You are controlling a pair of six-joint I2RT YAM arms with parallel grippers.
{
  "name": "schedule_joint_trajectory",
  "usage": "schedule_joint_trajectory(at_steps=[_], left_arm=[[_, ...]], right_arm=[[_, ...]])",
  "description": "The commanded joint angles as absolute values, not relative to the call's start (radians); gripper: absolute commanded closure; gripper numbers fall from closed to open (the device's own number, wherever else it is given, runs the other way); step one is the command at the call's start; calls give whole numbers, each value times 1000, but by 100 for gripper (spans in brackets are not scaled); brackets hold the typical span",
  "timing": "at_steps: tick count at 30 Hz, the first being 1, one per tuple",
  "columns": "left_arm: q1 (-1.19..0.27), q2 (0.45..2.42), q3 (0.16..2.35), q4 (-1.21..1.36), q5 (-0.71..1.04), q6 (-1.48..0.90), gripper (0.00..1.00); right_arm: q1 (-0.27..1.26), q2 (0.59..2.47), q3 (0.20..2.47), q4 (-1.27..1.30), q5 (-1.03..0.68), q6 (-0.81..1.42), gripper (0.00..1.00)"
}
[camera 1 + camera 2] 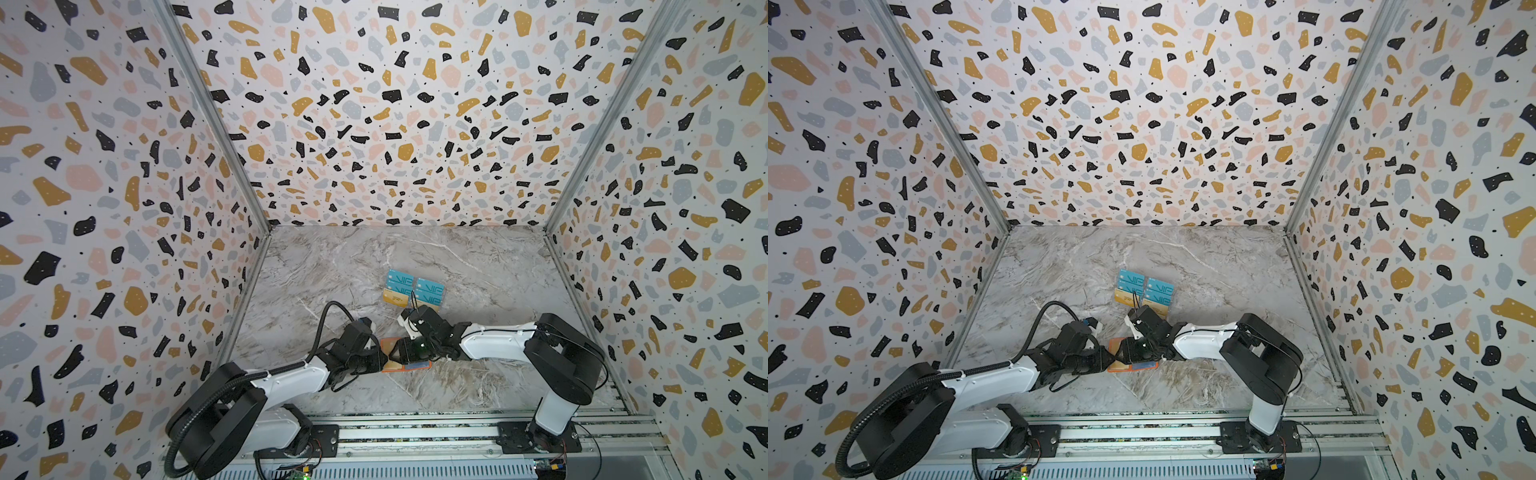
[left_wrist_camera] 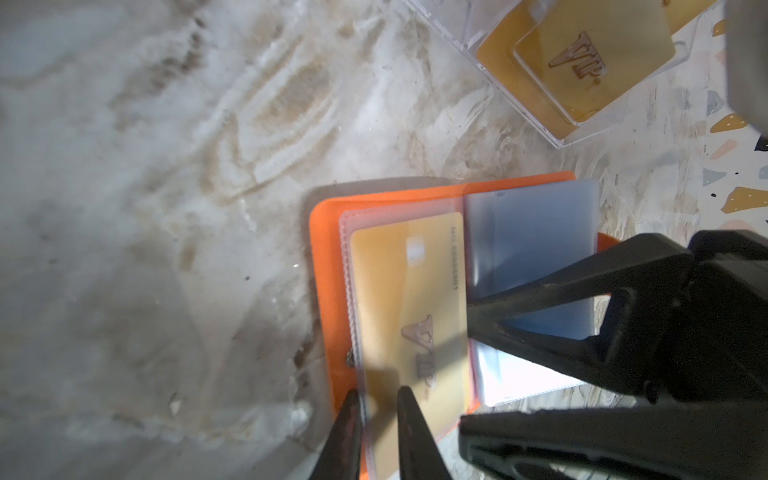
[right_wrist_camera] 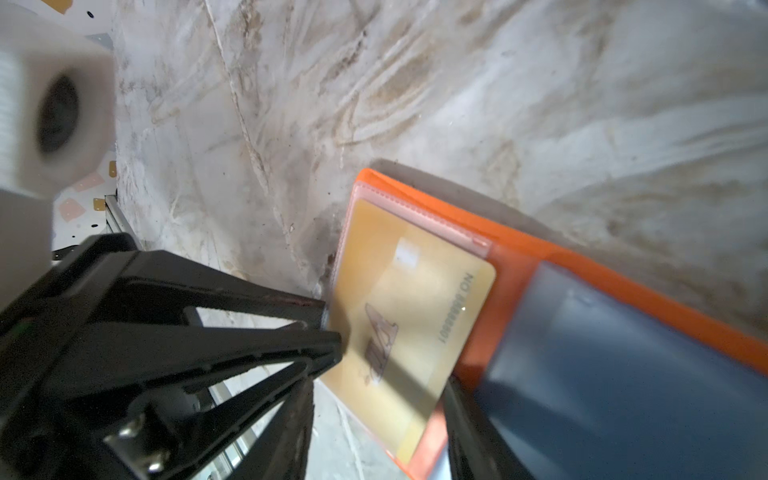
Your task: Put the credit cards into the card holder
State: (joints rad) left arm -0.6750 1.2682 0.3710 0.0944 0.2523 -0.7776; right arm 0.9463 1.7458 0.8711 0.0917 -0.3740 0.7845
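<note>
- Now the orange card holder [image 2: 328, 266] lies open on the table [image 2: 166, 208] between both grippers.
- Clear sleeves hold a gold card [image 2: 411, 299] and a blue card [image 2: 532, 249].
- The left gripper [image 2: 379, 395] pinches the gold card's sleeve; the right gripper [image 2: 465, 365] spreads over the same card.

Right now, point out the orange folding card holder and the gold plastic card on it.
orange folding card holder [image 2: 328, 266]: left wrist view, bare cover edge.
gold plastic card [image 2: 399, 299]: left wrist view, card face.

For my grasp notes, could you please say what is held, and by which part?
The left fingers pinch the gold card by one short edge at the card holder.
</note>
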Motion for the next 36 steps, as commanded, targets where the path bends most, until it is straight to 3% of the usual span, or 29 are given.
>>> schedule_joint_trajectory(at_steps=[1,12,19,26,30,36], left_arm=[[-672,1259,355,92,250,-779,80],[-670,1262,362,89,244,-776,75],[-666,1271,402,55,243,-761,74],[-665,1234,496,-82,232,-747,64],[-666,1181,565,-218,202,-730,59],[-667,1149,661,-309,132,-751,61]], right_arm=[[951,1767,895,101,-418,797,49],[950,1725,856,193,-447,829,49],[911,1612,796,89,-372,809,49],[863,1553,779,17,-364,735,49],[831,1567,773,5,-380,685,55],[824,1565,767,-5,-370,614,65]])
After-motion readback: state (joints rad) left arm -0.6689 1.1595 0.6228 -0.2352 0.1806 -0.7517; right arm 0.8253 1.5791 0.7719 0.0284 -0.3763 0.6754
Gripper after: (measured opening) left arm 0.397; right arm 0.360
